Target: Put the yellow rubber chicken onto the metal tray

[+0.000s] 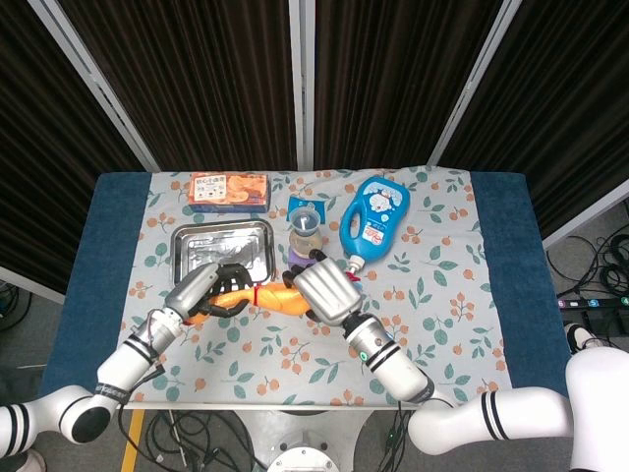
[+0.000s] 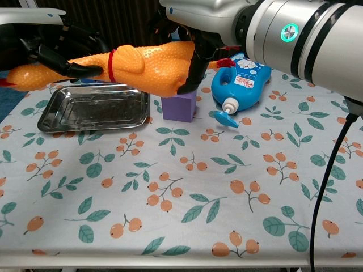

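Note:
The yellow rubber chicken (image 2: 142,65) hangs lengthwise in the air, above and just in front of the metal tray (image 2: 57,116). My left hand (image 2: 57,48) grips its neck end, beside the red band. My right hand (image 2: 195,34) curls over its thick body end, with fingers wrapped down the far side. In the head view the chicken (image 1: 267,293) lies between the left hand (image 1: 208,291) and the right hand (image 1: 324,293), just in front of the tray (image 1: 187,264). The tray holds nothing.
A purple block (image 2: 179,106) with a cup (image 1: 305,221) on it stands right of the tray, under the chicken's body end. A blue bottle (image 2: 241,79) lies to its right. An orange box (image 1: 228,188) sits behind the tray.

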You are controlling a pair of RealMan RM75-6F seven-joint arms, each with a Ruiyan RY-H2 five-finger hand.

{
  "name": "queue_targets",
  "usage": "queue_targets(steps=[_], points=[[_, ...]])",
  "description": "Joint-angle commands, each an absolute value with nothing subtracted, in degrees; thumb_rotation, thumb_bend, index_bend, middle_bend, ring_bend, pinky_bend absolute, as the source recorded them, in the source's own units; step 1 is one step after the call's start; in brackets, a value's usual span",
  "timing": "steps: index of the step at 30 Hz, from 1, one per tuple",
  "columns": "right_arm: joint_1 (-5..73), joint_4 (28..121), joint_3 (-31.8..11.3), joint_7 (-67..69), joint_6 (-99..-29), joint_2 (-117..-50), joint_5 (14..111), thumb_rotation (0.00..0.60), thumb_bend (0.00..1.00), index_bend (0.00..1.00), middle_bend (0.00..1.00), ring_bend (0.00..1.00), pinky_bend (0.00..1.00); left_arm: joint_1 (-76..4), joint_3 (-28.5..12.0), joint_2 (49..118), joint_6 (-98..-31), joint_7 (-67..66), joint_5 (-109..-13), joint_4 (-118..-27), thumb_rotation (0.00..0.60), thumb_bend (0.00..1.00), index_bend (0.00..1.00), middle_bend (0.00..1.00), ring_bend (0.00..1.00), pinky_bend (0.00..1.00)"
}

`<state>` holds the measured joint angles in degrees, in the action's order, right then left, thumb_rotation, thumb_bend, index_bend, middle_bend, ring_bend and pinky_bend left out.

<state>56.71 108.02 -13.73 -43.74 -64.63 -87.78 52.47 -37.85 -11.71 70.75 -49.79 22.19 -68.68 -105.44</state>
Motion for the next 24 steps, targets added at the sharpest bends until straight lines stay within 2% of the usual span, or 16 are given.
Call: queue_targets(steps=[1, 3, 6, 15, 21, 24], points=[[56.53, 108.08, -13.40, -45.71, -66.72, -87.73, 52.83, 0.600, 0.03, 0.41, 0.53, 0.31, 0.20, -37.89, -11.82, 70.66, -49.54, 22.42, -68.49, -105.35, 0.600, 0.79, 0.74, 0.79, 0.72, 0.86], [56.46, 108.42, -13.08, -46.81, -67.58, -87.73, 52.80, 0.600, 0.00, 0.29, 0.43, 0.23, 0.20, -37.92, -11.93, 70.58, -49.29, 22.74, -68.33, -105.26, 0.600, 0.79, 0.74, 0.79, 0.72, 0.86], [56.58, 109.25, -12.99, -47.61, -67.43, -87.24, 51.65, 0.600, 0.00, 0.16, 0.32, 0.18, 0.19, -37.92, -11.99, 70.45, -49.15, 22.82, -68.38, -105.25, 0.600, 0.79, 0.74, 0.79, 0.72, 0.86], [57.08, 110.46, -13.26, -48.82, -67.92, -86.40, 49.99, 0.600, 0.00, 0.02, 0.18, 0.13, 0.18, -37.80, -12.20, 70.12, -48.87, 23.42, -68.29, -105.16, 0.600, 0.79, 0.74, 0.79, 0.72, 0.86], [57.86, 110.29, -13.03, -49.26, -67.13, -86.90, 48.67, 0.600, 0.00, 0.02, 0.24, 0.13, 0.18, -37.96, -12.39, 70.00, -48.46, 23.52, -68.10, -105.10, 0.600, 0.79, 0.74, 0.79, 0.72, 0.86], [58.31, 109.95, -12.89, -49.36, -66.88, -87.67, 48.33, 0.600, 0.00, 0.06, 0.28, 0.14, 0.18, -38.04, -12.42, 69.97, -48.24, 23.44, -67.83, -105.06, 0.600, 0.79, 0.74, 0.79, 0.72, 0.86]])
